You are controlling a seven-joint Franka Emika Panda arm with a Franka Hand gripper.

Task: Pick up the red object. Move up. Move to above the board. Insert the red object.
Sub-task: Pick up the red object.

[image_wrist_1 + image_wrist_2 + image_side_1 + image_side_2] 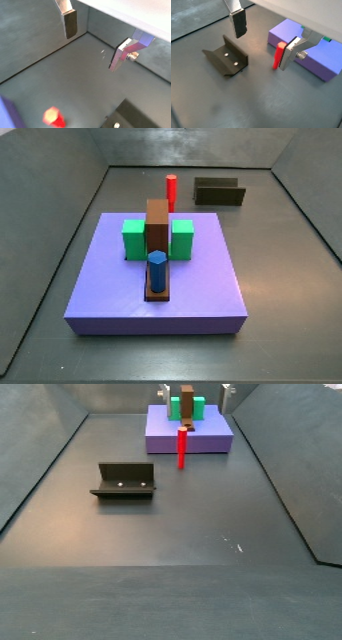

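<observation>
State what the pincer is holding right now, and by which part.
Nothing is held. The pincer is open above the floor; in a wrist view one finger appears right next to the upright red object, the other well clear. No grip has closed on it.

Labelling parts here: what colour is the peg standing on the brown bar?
Blue, clearest in a side view, upright at the end of the brown bar. The gripper is open near the red peg.

No text, labels, brand marks, numbers or signs can be read in any view. The red peg, the board, the purple base, the fixture and the claw all have plain, unmarked surfaces.
</observation>
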